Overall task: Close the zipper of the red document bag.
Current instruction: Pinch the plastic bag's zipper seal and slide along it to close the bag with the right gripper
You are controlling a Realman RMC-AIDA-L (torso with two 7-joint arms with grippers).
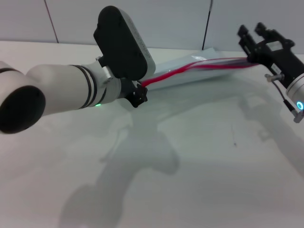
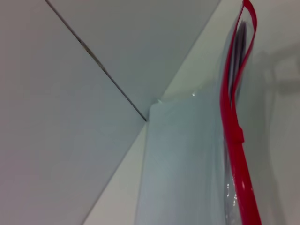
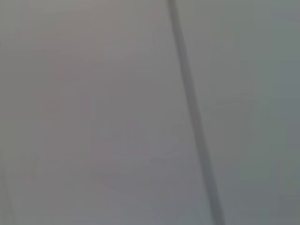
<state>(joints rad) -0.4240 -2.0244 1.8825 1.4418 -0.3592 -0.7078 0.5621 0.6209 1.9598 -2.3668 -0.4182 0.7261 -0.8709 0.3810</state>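
Left claw (image 1: 138,93): positioned at the near end of the zipper (image 1: 190,67), with dark fingertips meeting the red strip where it starts. The fingers are largely hidden behind the wrist housing, but they are nearly closed on the strip. The left arm reaches in from the robot's left across the surface (image 1: 190,166).

Right claw (image 1: 256,45): placed at the far end of the zipper, on the robot's right, with dark fingers raised above the surface and the red strip running up to them. Whether the fingers are pinched on the bag's edge or parted cannot be told.

The zipper runs as a thin red line between the two claws. In the left wrist view the zipper (image 2: 234,140) shows two red tracks parted at the far end, with a dark gap between them, and joined into one strip nearer the camera; a small red block sits on the strip where the tracks meet.

The red document bag (image 1: 199,71) lies at the back of the surface, close to the wall (image 1: 166,19), its pale translucent body (image 2: 183,173) behind the zipper edge.

The right wrist view shows only a grey panel with a dark seam.
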